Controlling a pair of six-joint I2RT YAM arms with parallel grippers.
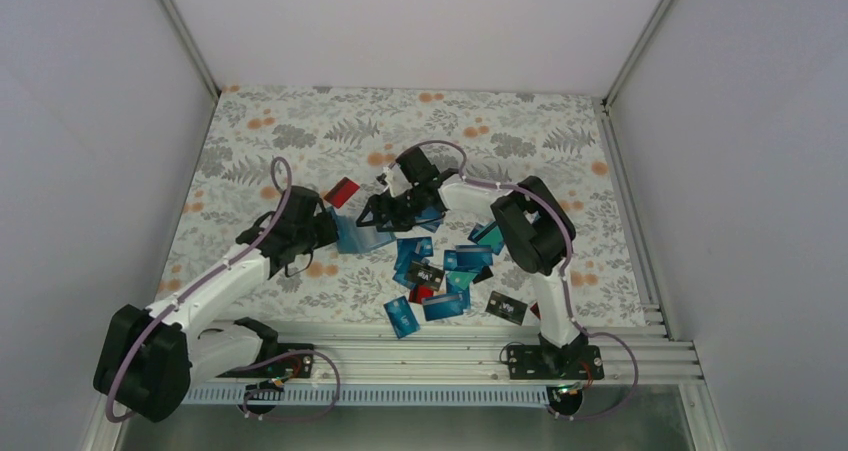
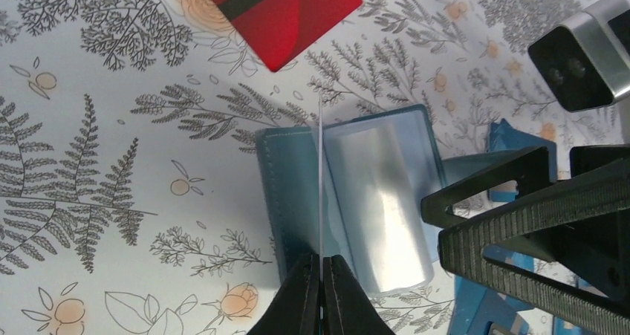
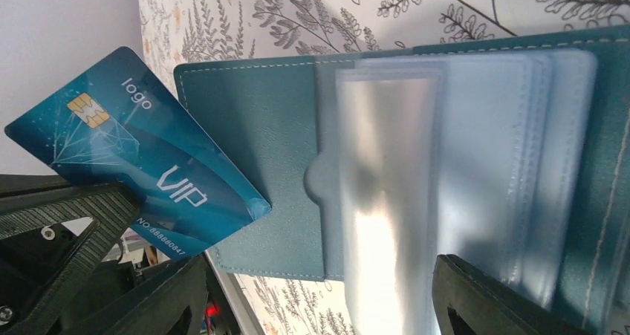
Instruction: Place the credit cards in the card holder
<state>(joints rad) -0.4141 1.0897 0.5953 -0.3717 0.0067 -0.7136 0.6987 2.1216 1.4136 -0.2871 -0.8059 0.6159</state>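
The card holder [image 1: 365, 239] lies open on the floral table, teal with clear sleeves [image 3: 386, 164]. My left gripper [image 1: 325, 226] is shut on a blue VIP credit card [image 3: 134, 164]. The left wrist view shows that card edge-on [image 2: 320, 171] above the holder's teal flap [image 2: 293, 186]. In the right wrist view its corner overlaps that flap [image 3: 260, 149]. My right gripper [image 1: 385, 211] is open, its jaws straddling the holder's sleeves [image 3: 319, 290]; I cannot tell whether they touch. Its fingers [image 2: 535, 231] show at the right of the left wrist view.
A red card [image 1: 342, 192] lies just behind the holder, also in the left wrist view [image 2: 286, 15]. A pile of blue, teal, red and black cards [image 1: 445, 271] lies right of the holder. A black card [image 1: 507, 308] and a blue one [image 1: 401, 317] lie near the front rail.
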